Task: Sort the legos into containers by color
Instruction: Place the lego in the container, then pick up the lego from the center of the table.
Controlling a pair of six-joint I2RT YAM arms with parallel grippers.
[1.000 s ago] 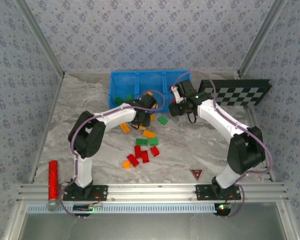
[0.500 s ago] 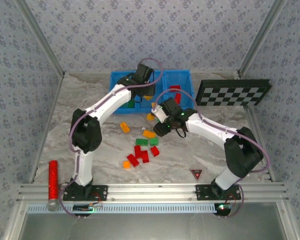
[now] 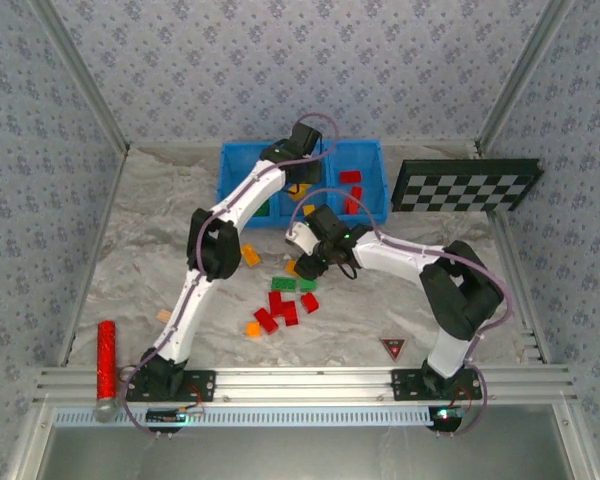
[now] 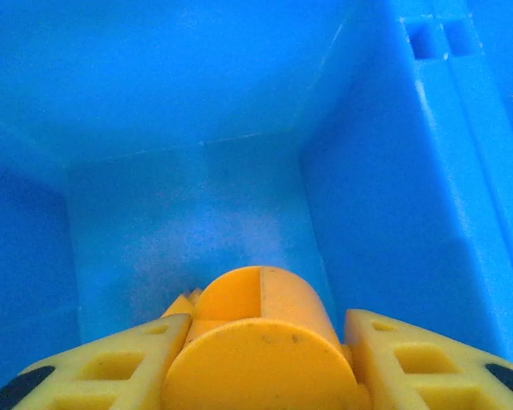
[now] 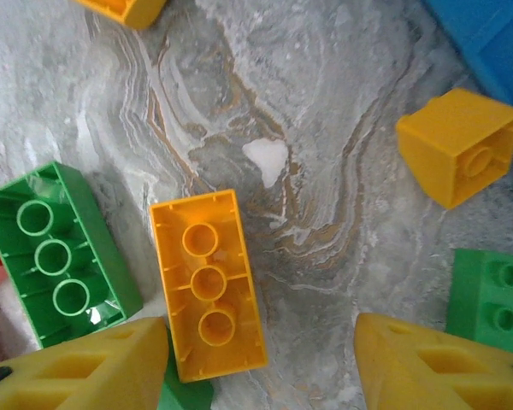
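My left gripper hangs over the middle compartment of the blue bin, shut on an orange lego; the blue compartment floor lies below it. My right gripper is open low over the table. An upside-down orange lego lies just ahead of its left finger, inside the open jaws. A green lego lies to its left and a small orange one to its upper right. Red legos lie in the right compartment and green ones in the left.
Loose red, green and orange legos are scattered mid-table. A tan block and a red cylinder lie at the left. The checkerboard stands at the right and a red triangle marker near the front.
My left gripper has carried an orange lego from the table up over the bin's middle compartment. My right gripper has come away from the bin's right end, down and left over the pile.
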